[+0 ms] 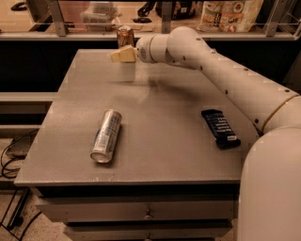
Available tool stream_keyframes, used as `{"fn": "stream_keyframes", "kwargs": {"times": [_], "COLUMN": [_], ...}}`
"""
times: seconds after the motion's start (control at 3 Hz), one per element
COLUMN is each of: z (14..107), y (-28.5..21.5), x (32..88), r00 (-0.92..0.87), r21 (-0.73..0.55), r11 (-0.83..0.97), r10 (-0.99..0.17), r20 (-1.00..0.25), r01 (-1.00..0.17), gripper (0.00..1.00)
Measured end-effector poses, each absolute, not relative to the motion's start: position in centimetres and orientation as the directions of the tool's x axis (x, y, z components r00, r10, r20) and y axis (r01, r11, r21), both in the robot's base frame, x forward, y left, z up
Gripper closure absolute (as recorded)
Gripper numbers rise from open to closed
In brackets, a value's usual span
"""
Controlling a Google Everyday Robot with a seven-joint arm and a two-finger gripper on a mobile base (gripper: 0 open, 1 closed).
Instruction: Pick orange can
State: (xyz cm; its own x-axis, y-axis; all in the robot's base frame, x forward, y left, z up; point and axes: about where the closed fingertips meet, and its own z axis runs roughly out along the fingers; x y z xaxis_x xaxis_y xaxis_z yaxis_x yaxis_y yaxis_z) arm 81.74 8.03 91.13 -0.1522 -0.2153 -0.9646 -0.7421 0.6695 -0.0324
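Observation:
The orange can (124, 35) stands upright at the far edge of the grey table (155, 113), left of centre. It is small and copper-brown with a silvery top rim. My gripper (121, 54) has pale fingers and hovers just in front of the can and a little lower, above the table's far part. The white arm reaches to it from the lower right and crosses the table's right side. The can's lower part is hidden behind the gripper.
A taller slim silver-and-blue can (106, 135) lies on its side on the table's front left. A dark snack bar (220, 127) lies at the right. A shelf rail with bags (230, 14) runs behind the table. Drawers sit under the tabletop.

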Motion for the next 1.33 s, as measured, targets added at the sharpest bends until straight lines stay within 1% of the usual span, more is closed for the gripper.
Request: {"fn": "stream_keyframes", "kwargs": {"times": [0.33, 1.33], "z": [91.0, 90.5], "y": [9.0, 10.1], "x": [82.4, 86.8], "r00": [-0.146, -0.137], "r21": [-0.027, 0.042], "r11": [0.673, 0.722], "r10": [-0.199, -0.074], "r20": [-0.969, -0.988], "r01": [-0.739, -0.691], "gripper": [0.00, 0.00]}}
